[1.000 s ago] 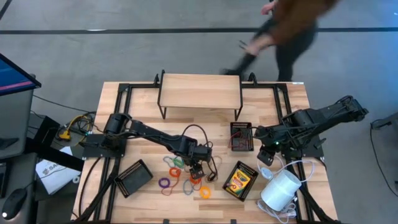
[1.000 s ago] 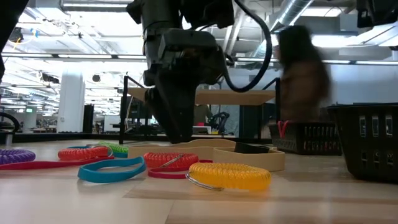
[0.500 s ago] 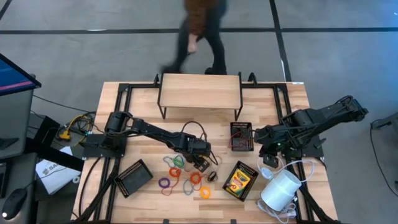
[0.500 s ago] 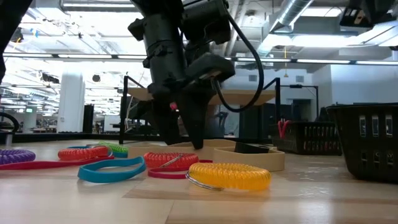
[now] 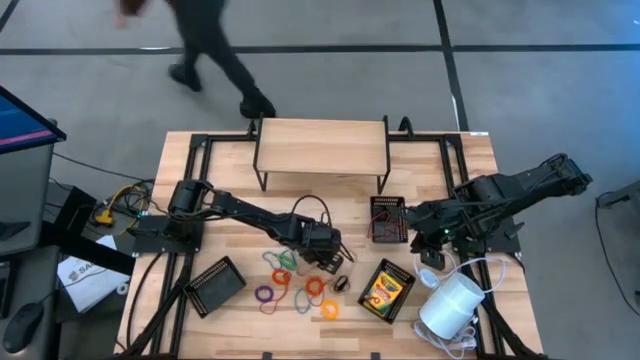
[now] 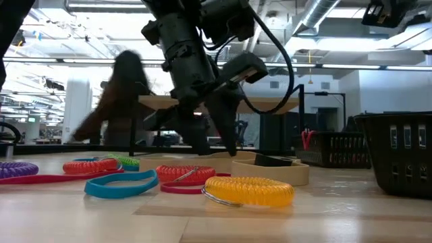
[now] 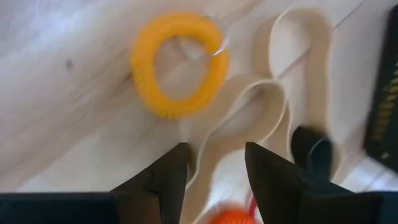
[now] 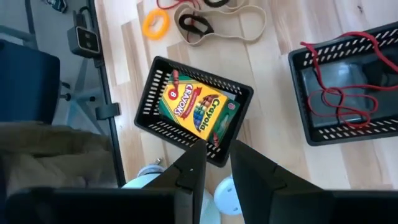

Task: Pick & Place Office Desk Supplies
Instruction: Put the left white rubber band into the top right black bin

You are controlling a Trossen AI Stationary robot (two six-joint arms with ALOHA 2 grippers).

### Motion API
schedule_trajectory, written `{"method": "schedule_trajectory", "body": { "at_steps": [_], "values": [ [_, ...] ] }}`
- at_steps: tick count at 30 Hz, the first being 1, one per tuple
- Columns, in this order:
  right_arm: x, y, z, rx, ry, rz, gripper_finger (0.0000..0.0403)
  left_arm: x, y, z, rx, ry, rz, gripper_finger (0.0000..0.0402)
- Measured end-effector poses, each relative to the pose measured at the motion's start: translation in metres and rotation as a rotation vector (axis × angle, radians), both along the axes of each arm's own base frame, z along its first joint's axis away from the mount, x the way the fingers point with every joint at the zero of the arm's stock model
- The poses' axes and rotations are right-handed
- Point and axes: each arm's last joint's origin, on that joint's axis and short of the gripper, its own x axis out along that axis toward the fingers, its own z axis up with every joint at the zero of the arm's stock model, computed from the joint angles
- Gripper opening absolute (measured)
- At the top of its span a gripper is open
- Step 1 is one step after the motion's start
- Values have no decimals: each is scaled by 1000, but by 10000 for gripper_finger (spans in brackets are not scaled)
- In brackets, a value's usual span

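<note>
The left gripper [image 5: 325, 262] works low over the scattered elastic loops [image 5: 290, 285] mid-table, jaws part open around a beige band [image 7: 249, 118]; a grip is probably not yet made. Next: close and lift. The right gripper [image 5: 430, 240] waits, jaws narrowly apart, empty, to the right of the crayon box [image 8: 194, 107]. Wooden table [image 5: 230, 170]; a person [image 5: 205, 45] passes behind.

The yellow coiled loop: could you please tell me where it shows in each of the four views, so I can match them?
High view: yellow coiled loop at the near end of the loop cluster.
Low view: front centre.
Left wrist view: beyond the left gripper, beside the beige band, at.
Right wrist view: small, far off.
Shared landmark: the beige band, beside it in every view.
</note>
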Motion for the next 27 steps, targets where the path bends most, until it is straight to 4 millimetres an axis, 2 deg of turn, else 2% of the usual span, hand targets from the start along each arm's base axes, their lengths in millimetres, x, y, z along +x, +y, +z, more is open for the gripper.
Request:
{"method": "schedule_trajectory", "body": {
  "at_steps": [6, 20, 27],
  "values": [
    [1, -2, 0, -8, -2, -47, 72, 6, -3, 3, -10, -68, 7, 151],
    [5, -16, 0, -68, -24, -59, 72, 7, 2, 4, 77, -94, 70, 149],
    [7, -25, 0, -161, -50, -83, 72, 7, 1, 4, 77, -94, 71, 149]
  ]
}}
